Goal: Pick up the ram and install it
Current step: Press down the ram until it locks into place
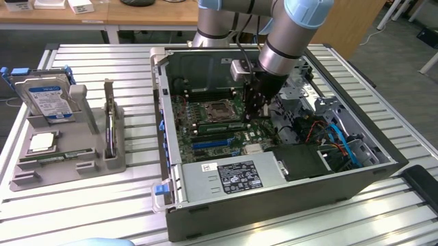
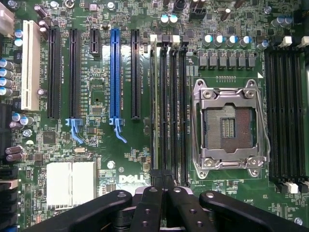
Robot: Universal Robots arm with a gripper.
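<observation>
Gripper (image 1: 262, 114) is down inside the open PC case (image 1: 383, 154), over the motherboard (image 1: 205, 128), just beside the CPU socket (image 1: 220, 108) on the exterior view's right. Jaws clenched, fingers (image 2: 145, 212) pressed together right above the bank of DIMM slots (image 2: 169, 106) next to the socket. Nothing sits between them. One ram (image 1: 58, 156) stick lies flat in the grey parts tray (image 1: 68, 174), well apart from the case on the exterior view's left, just beside the square processor chip (image 1: 42, 142). Hard drive (image 1: 48, 97) stands upright at the tray's far end
</observation>
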